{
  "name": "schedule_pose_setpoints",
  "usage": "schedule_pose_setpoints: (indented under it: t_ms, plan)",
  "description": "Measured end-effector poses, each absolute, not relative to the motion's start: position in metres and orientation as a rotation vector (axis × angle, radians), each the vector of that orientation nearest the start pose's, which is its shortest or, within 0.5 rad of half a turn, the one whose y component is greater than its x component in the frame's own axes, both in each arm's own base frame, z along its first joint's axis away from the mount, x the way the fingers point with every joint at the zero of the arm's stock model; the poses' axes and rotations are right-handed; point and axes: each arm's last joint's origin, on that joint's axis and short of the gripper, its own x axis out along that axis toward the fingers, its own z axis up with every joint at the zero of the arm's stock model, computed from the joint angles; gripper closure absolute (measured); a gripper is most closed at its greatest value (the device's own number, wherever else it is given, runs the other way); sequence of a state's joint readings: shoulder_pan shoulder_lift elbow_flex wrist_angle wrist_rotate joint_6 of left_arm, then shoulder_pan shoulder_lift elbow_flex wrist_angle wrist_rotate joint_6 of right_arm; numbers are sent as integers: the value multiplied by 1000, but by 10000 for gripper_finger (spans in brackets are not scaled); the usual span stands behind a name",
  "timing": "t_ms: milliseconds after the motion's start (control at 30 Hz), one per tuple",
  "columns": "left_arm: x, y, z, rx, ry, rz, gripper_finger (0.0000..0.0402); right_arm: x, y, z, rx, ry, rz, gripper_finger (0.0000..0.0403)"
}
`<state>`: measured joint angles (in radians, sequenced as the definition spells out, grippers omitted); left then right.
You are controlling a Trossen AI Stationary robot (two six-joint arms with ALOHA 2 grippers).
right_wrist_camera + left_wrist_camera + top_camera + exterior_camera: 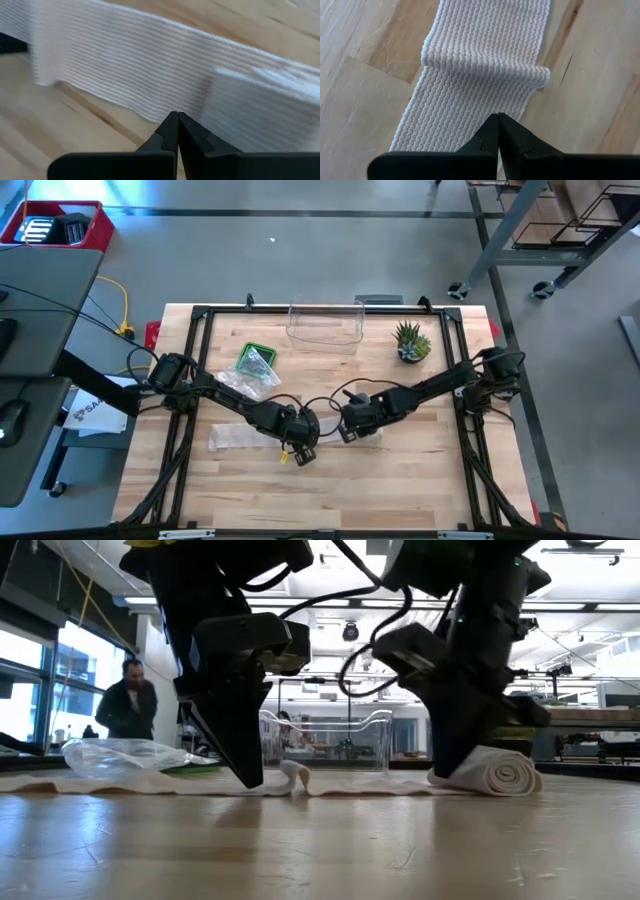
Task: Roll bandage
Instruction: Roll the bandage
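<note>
Near the middle of the pale wooden table [420, 480], both dark grippers point down at the bandage [485, 60], a long strip of cream, ribbed knit cloth lying flat across the planks. The left gripper [498, 119] has its two fingers pressed together with nothing between them, the tips set on the strip just before a small raised fold in the cloth. The right gripper [178, 117] is likewise closed tight and empty, its tips at the edge of the bandage beside the wound part. In the low view that wound end [497, 773] shows as a snug spiral coil resting on the table at the right gripper's foot, with the loose tail running left past the left gripper.

Farther back on the left lies a crumpled clear plastic bag [246, 382] beside a green-rimmed square tray [256, 358]. Beyond, a clear rigid plastic box [324, 326] stands at the far edge, and to its right a small spiky green plant in a pot [411, 342]. A person [128, 700] in dark clothing stands in the room behind the table.
</note>
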<state>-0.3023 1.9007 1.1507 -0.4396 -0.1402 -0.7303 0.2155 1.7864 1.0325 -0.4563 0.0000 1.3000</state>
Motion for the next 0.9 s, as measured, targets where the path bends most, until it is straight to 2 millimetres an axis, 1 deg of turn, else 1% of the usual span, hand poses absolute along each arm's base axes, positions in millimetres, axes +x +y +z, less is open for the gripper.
schedule_pose_setpoints:
  t_ms: [133, 267, 400, 633, 767, 900]
  plan:
    - [346, -104, 141, -386, 1140, 282, 401, 327, 68, 149, 1015, 1088, -589, 403]
    - [345, -104, 140, -390, 1155, 275, 401, 322, 66, 146, 979, 1139, -621, 403]
    - [340, -107, 139, -395, 1207, 277, 401, 318, 66, 145, 960, 1183, -632, 403]
    - [329, -120, 137, -411, 1256, 300, 401, 316, 65, 144, 946, 1201, -646, 403]
    - [321, -129, 136, -391, 1294, 303, 402, 316, 64, 144, 935, 1197, -650, 403]
    - [316, -134, 136, -387, 1317, 315, 402, 315, 63, 144, 932, 1206, -662, 403]
